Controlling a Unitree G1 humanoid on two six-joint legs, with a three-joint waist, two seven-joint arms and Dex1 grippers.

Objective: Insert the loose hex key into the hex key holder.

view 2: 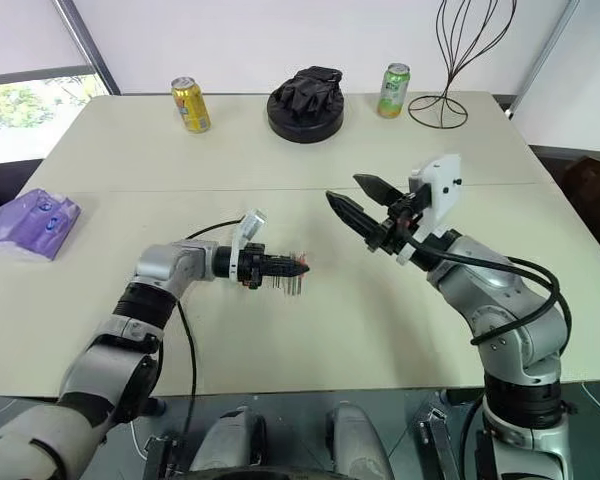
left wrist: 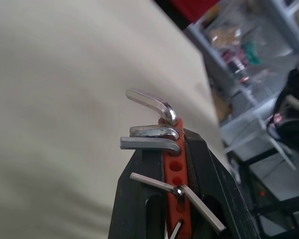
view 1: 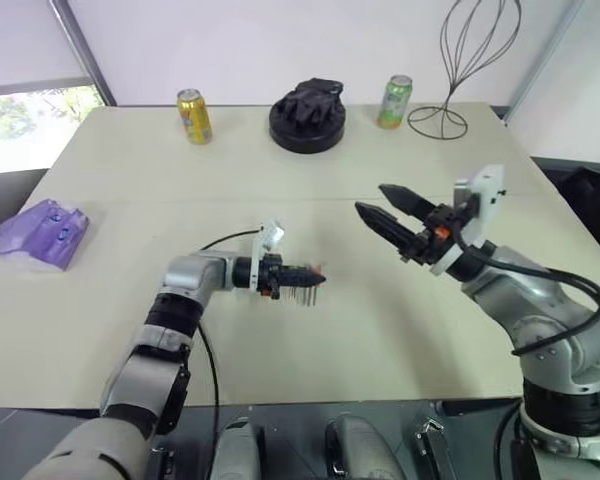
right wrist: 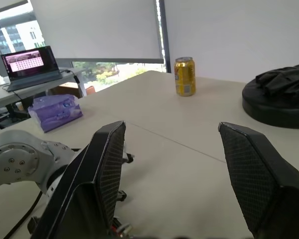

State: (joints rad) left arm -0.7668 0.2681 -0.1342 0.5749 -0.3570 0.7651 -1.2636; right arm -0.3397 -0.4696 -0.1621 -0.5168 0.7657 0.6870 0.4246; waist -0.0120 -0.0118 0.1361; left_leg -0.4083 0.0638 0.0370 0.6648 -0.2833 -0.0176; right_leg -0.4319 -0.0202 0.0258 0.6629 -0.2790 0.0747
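My left gripper (view 1: 298, 277) is shut on the hex key holder (view 1: 312, 278), a small red-orange block held just above the table (view 1: 380, 330), near its middle. Thin grey keys hang from the holder like comb teeth. In the left wrist view the holder (left wrist: 175, 169) sits clamped between the black fingers (left wrist: 134, 199), with several bent keys seated in it and the topmost one (left wrist: 154, 102) tilted. I cannot tell the loose hex key apart from these. My right gripper (view 1: 372, 198) hovers to the right of the holder and higher, open, with nothing between its fingers (right wrist: 109, 169).
Along the table's far side stand a yellow can (view 1: 194, 116), a black round object (view 1: 308, 115), a green can (view 1: 395, 101) and a wire stand (view 1: 460, 60). A purple pack (view 1: 45, 232) lies at the left edge.
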